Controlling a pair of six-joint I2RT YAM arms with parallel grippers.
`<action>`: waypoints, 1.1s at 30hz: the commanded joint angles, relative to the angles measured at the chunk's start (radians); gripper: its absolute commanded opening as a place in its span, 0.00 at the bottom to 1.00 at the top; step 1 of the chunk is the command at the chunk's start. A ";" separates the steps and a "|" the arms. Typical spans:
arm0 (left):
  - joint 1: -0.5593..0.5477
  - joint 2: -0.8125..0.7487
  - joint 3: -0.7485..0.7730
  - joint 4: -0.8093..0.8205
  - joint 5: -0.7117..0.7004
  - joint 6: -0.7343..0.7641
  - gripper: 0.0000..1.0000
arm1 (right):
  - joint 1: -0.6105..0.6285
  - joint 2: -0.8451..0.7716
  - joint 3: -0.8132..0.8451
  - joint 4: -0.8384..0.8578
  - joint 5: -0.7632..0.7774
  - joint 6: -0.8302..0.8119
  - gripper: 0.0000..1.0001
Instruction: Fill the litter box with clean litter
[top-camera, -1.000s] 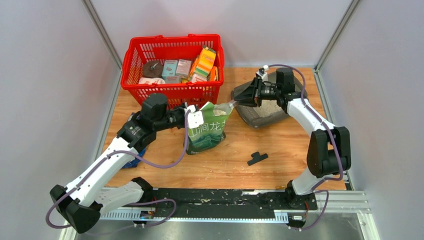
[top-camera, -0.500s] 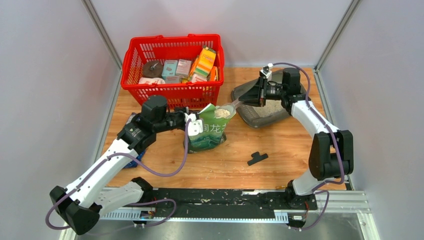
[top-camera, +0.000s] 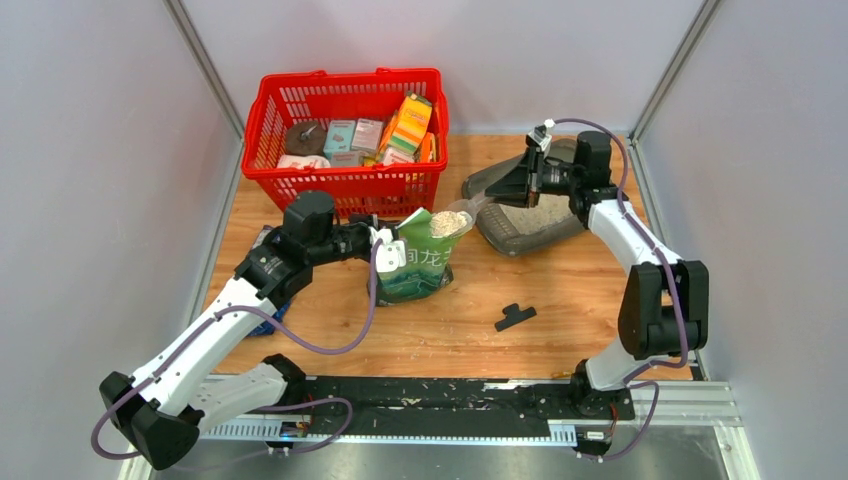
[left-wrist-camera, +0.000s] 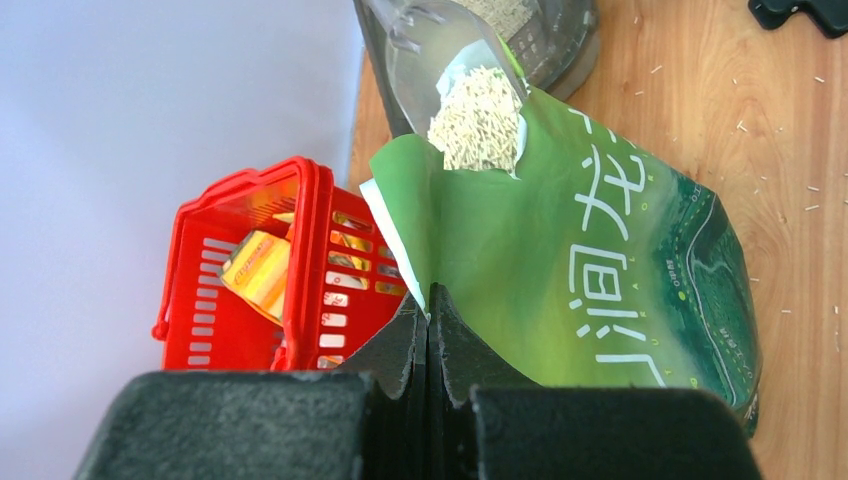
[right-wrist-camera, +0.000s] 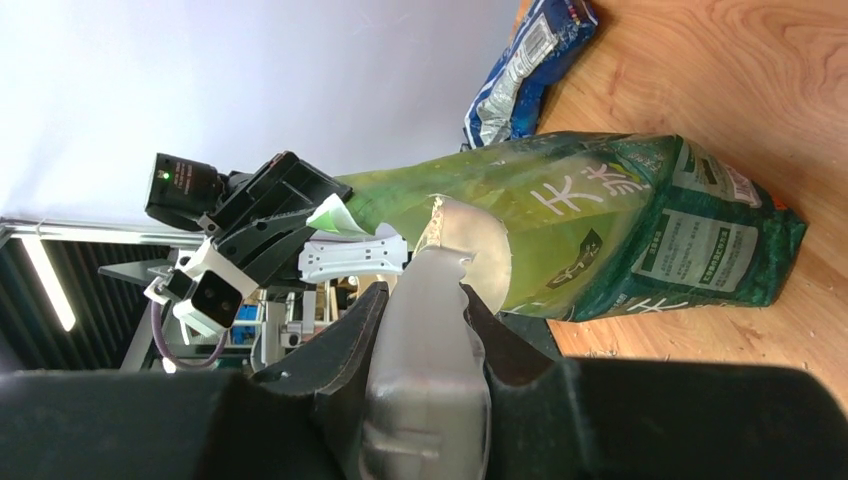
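Observation:
The dark grey litter box (top-camera: 500, 238) lies at the back right with some clean litter (top-camera: 548, 214) in it. My right gripper (top-camera: 520, 186) is over it, shut on the handle of a translucent scoop (right-wrist-camera: 425, 330). The scoop's bowl (top-camera: 451, 222) holds a heap of pale granules (left-wrist-camera: 480, 115) just above the mouth of the green pouch (top-camera: 415, 268). That pouch stands upright in the middle of the table. My left gripper (left-wrist-camera: 428, 300) is shut on its folded top edge, holding the mouth open.
A red mesh basket (top-camera: 345, 185) full of packages stands behind the pouch. A small black piece (top-camera: 515, 316) lies on the wood in front of the litter box. A blue-silver foil bag (right-wrist-camera: 530, 60) lies under my left arm. Stray granules dot the table.
The scoop rose a little at the mouth of the pouch, loaded with litter, and my right gripper moved slightly to the right. My left gripper kept its hold on the pouch.

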 joint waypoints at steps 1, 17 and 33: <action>0.013 -0.051 0.050 0.225 -0.033 0.070 0.00 | -0.050 -0.028 0.069 -0.112 -0.030 -0.089 0.00; 0.013 -0.038 0.047 0.226 -0.037 0.070 0.00 | -0.070 -0.024 0.060 -0.040 -0.035 -0.017 0.00; 0.013 -0.008 0.054 0.223 -0.033 0.081 0.00 | -0.115 -0.028 0.066 0.044 -0.053 0.068 0.00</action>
